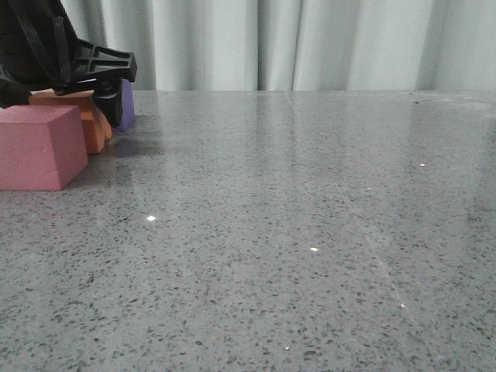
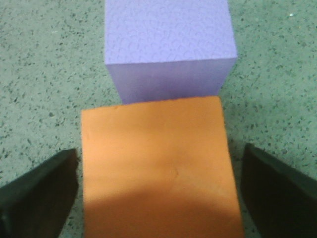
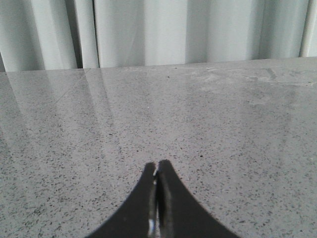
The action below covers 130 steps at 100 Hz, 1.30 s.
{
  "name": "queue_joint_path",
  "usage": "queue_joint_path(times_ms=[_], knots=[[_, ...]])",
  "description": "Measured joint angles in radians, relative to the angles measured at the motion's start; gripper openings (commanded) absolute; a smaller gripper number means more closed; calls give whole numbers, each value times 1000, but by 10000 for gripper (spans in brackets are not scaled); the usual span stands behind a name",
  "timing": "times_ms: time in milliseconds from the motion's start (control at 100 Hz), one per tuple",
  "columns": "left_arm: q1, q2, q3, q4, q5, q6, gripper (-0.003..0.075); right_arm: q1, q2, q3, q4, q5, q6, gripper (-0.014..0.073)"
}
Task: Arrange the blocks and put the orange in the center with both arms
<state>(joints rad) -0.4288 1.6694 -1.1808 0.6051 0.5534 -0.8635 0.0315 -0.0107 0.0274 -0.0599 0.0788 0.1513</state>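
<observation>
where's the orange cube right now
Front view, far left: the orange cube sits between the pink cube and purple cube, under the open left gripper.

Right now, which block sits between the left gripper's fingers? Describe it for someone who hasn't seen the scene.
At the grey speckled table's far left, under the left gripper, stands the orange cube. It sits between the purple cube behind and the pinkish-red cube in front.

Three matte foam cubes are lined up at the far-left of the grey speckled stone tabletop [image 1: 294,232]: pinkish-red [image 1: 40,147] nearest, orange [image 1: 87,120] in the middle, purple [image 1: 126,105] behind.
</observation>
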Motion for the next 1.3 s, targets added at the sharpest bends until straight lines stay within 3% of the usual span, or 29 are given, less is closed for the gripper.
queue_joint_path(times_ms=[320, 600, 820, 970, 1190, 1300], knots=[[-2, -62, -2, -8, 7, 15, 672, 0, 0, 0, 0, 0, 0, -67], [-34, -330, 11, -10, 33, 77, 672, 0, 0, 0, 0, 0, 0, -67], [-34, -620, 168, 25, 49, 106, 655, 0, 0, 0, 0, 0, 0, -67], [-34, -828, 330, 60, 54, 106, 501, 0, 0, 0, 0, 0, 0, -67], [-34, -1109, 557, 64, 58, 106, -15, 0, 0, 0, 0, 0, 0, -67], [-34, -1199, 620, 72, 60, 106, -19, 0, 0, 0, 0, 0, 0, -67]])
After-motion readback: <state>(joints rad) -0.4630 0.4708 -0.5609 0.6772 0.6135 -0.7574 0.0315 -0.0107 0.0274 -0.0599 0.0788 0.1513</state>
